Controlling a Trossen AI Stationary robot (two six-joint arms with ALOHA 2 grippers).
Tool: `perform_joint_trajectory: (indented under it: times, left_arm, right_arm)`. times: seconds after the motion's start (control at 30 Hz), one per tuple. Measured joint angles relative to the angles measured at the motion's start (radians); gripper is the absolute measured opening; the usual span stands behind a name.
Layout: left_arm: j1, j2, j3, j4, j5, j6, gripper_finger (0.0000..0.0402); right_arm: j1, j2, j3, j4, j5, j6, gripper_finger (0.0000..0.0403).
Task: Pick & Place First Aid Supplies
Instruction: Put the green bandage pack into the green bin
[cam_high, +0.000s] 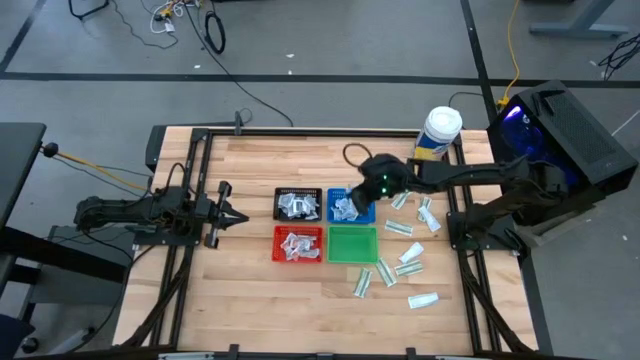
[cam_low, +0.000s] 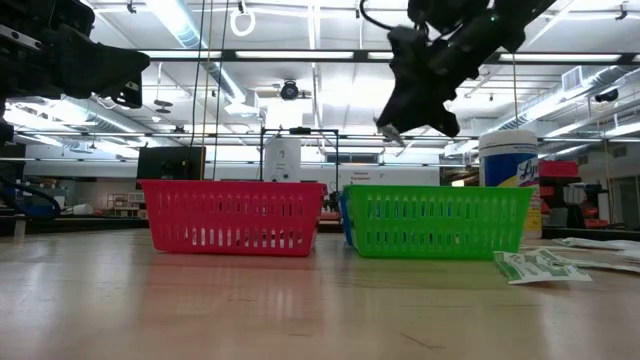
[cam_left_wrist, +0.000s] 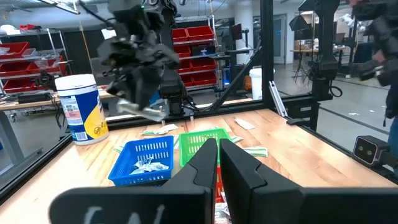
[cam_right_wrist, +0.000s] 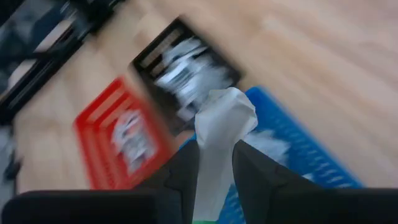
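My right gripper (cam_right_wrist: 216, 155) hangs above the blue tray (cam_high: 362, 213), shut on a white packet (cam_right_wrist: 224, 121). The same packet (cam_left_wrist: 140, 111) shows under the gripper in the left wrist view. The black tray (cam_high: 298, 205), red tray (cam_high: 298, 244) and blue tray each hold several packets. The green tray (cam_high: 352, 243) stands next to the red one. More packets (cam_high: 400, 228) lie flat on the table to the right of the trays. My left gripper (cam_high: 238, 215) waits shut at the table's left, pointing level. My right gripper pinches the white packet between its two fingers, with one end of the packet (cam_right_wrist: 227, 109) sticking out past the fingertips. The fingers slant downward from the table's right side. The packet is lifted clear, above the blue tray.
A big white jar with a yellow label (cam_high: 440, 133) stands at the far right corner. Loose packets (cam_high: 410, 262) are spread over the right part of the table, down toward the near edge (cam_high: 422, 300). The four trays sit together at the table's middle.
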Motion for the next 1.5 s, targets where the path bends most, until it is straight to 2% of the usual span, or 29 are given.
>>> perform_joint_trajectory:
  times: [0.23, 0.47, 0.57, 0.7, 0.87, 1.3, 1.5]
  left_arm:
    - [0.0, 0.0, 0.0, 0.0, 0.0, 0.0, 0.0025]
    - [0.0, 0.0, 0.0, 0.0, 0.0, 0.0, 0.0025]
    - [0.0, 0.0, 0.0, 0.0, 0.0, 0.0, 0.0025]
    - [0.0, 0.0, 0.0, 0.0, 0.0, 0.0, 0.0025]
    - [0.0, 0.0, 0.0, 0.0, 0.0, 0.0, 0.0025]
    - [0.0, 0.0, 0.0, 0.0, 0.0, 0.0, 0.0025]
    - [0.0, 0.0, 0.0, 0.0, 0.0, 0.0, 0.0025]
  right_arm:
    - [0.155, 0.0, 0.0, -0.001, -0.042, -0.133, 0.01]
    - [0.278, 0.0, 0.0, -0.001, -0.04, -0.342, 0.01]
    - [0.313, 0.0, 0.0, -0.001, -0.002, -0.391, 0.01]
    - [0.328, 0.0, 0.0, -0.001, 0.09, -0.45, 0.01]
    - [0.328, 0.004, 0.0, 0.003, 0.135, -0.496, 0.01]
    - [0.329, 0.117, 0.0, 0.024, 0.136, -0.489, 0.0105]
    - [0.342, 0.129, 0.001, 0.017, 0.136, -0.486, 0.0115]
